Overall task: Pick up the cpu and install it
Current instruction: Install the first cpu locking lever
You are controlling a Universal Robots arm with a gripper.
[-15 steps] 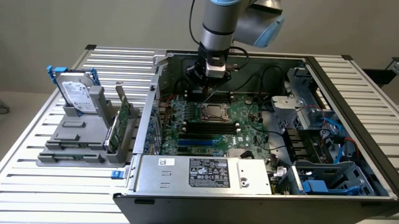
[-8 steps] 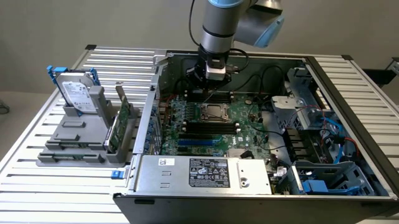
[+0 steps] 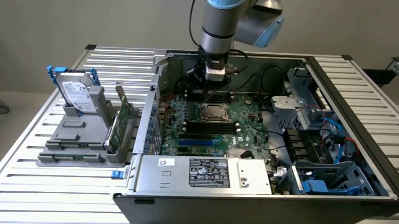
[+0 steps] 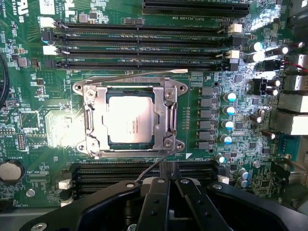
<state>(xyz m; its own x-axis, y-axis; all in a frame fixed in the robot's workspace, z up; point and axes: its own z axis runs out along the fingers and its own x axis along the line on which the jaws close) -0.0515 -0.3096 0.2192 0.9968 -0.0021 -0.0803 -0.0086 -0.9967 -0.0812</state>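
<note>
On my screen the cpu (image 4: 129,119) has a pale silvery metal top, satin rather than mirror-bright. The socket frame (image 4: 92,120) is bare polished metal and throws a hard glare. The motherboard (image 4: 207,74) is green with a glossy, lacquered look, and its memory slots (image 4: 144,45) are black plastic. The end effector (image 4: 168,168) looks smooth and matt black. In the exterior view I see the arm (image 3: 217,23) as smooth grey metal with a light blue plastic cap. The computer case (image 3: 159,179) is dull grey sheet metal, the counter (image 3: 44,196) is ribbed pale metal slats, and the holder (image 3: 72,135) is matt grey plastic.
</note>
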